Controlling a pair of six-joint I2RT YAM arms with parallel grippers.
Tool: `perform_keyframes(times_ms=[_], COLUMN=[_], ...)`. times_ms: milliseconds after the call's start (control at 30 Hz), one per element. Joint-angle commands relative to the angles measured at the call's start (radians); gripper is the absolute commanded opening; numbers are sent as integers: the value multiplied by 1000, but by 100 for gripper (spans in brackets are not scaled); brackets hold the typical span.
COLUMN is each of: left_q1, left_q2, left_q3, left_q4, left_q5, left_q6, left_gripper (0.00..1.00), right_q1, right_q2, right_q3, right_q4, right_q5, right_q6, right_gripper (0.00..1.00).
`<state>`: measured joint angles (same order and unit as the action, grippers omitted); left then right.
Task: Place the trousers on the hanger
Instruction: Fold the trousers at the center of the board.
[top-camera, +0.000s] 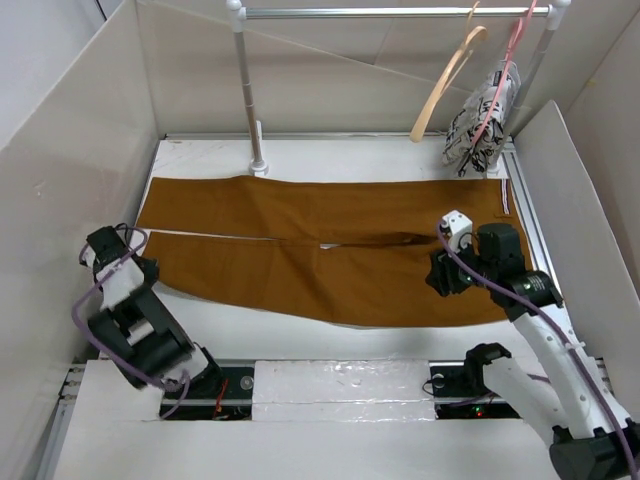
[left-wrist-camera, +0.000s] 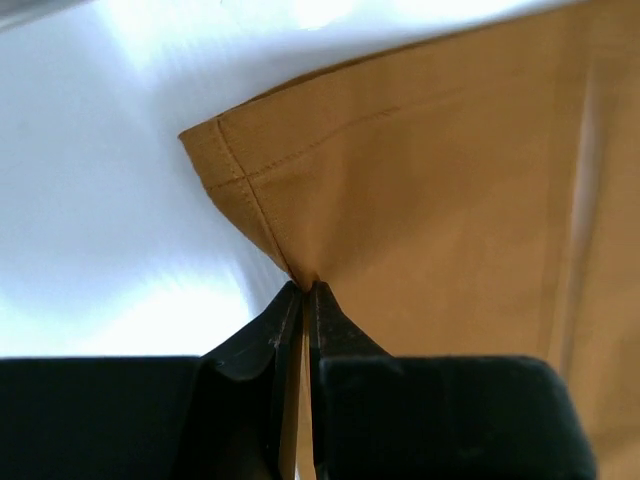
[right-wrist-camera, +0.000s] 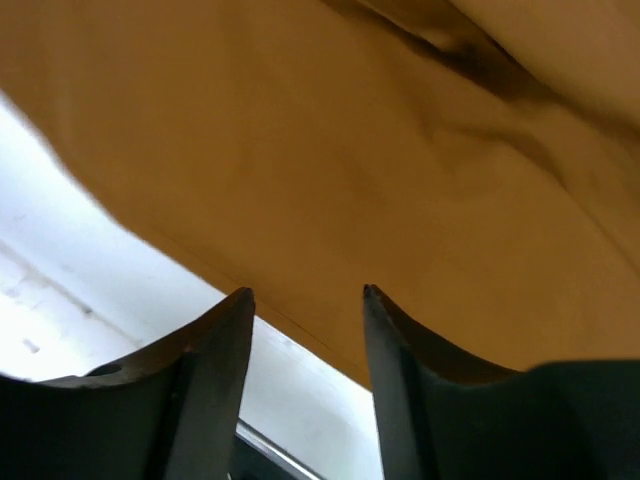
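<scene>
The trousers (top-camera: 320, 250) lie spread flat across the white surface (top-camera: 350, 155), with the legs running to the left and the waistband, with its striped trim (top-camera: 503, 195), at the right. We see both legs side by side, one far and one near, with a slight pucker near the crotch.

At the near left corner, the left hand (left-wrist-camera: 303, 290) is clenched on the stitched hem of the near leg. The left wrist view shows the cloth pinched between jaws that meet. At the right, the right hand (right-wrist-camera: 305, 295) hovers over the near edge of the seat region. Its jaws stand apart and it grasps nothing, and the cloth's edge lies just beyond the fingertips.

The wooden hanger (top-camera: 445, 85) hangs from the metal rail (top-camera: 380, 13) at the far right, well apart from the trousers. Just beside it, a thin pink hanger (top-camera: 512, 60) carries a black-and-white patterned cloth (top-camera: 482, 125).

We judge the step in hand to be securing the garment at both ends, an early stage, since nothing yet rests on the hanger. The next move calls for the right hand to close on the waist-end edge. Both hands can then rearrange and smooth the trousers on the white surface. A one-layer pinch at the hem could slip under the cloth's weight.
</scene>
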<state>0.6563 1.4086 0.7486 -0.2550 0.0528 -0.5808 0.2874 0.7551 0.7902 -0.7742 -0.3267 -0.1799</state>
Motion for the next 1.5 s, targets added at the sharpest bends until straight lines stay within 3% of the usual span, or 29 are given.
perform_keyframes(times_ms=[0, 133, 267, 367, 400, 567, 633, 767, 833, 900, 1067, 1267, 1400, 1433, 1467], left_q1=[0, -29, -29, -40, -40, -157, -201, -296, -307, -307, -316, -316, -294, -294, -285], left_q2=[-245, -391, -467, -496, -499, -522, -551, -589, -605, -608, -603, -547, -499, -494, -490], left_q3=[73, 133, 83, 89, 97, 139, 144, 138, 120, 106, 89, 83, 94, 89, 86], left_q4=[-145, -283, -342, -317, -307, -212, -185, -170, -156, -152, -135, -84, -96, -96, -93], left_q5=[-17, -96, -107, -61, 17, 146, 206, 211, 199, 180, 148, 122, 41, 29, 13], left_q6=[42, 16, -7, -13, -17, -66, -102, -122, -111, -99, -83, -106, -114, -116, -117], left_gripper=[0, 0, 0, 0, 0, 0, 0, 0, 0, 0, 0, 0, 0, 0, 0], right_q1=[-74, -105, -105, -155, -186, -512, -608, -931, -1002, -1045, -1056, -1068, -1068, -1068, -1068], right_q2=[13, 69, 119, 157, 170, 283, 320, 403, 447, 478, 604, 598, 644, 676, 688], right_q3=[-5, -49, -14, 47, 50, -8, -19, -5, 3, -8, -34, -91, -83, -77, -65], right_q4=[-85, -88, -122, -163, -154, -79, -77, -56, -53, -11, 78, 153, 154, 159, 161], right_q5=[52, 72, 109, 202, 219, 195, 284, 321, 321, 383, 338, 345, 354, 363, 368], right_q6=[0, 40, 80, 98, 105, 177, 232, 241, 253, 254, 231, 284, 296, 292, 293], right_gripper=[54, 57, 54, 51, 51, 51, 51, 52, 52, 55, 57, 56, 42, 34, 18])
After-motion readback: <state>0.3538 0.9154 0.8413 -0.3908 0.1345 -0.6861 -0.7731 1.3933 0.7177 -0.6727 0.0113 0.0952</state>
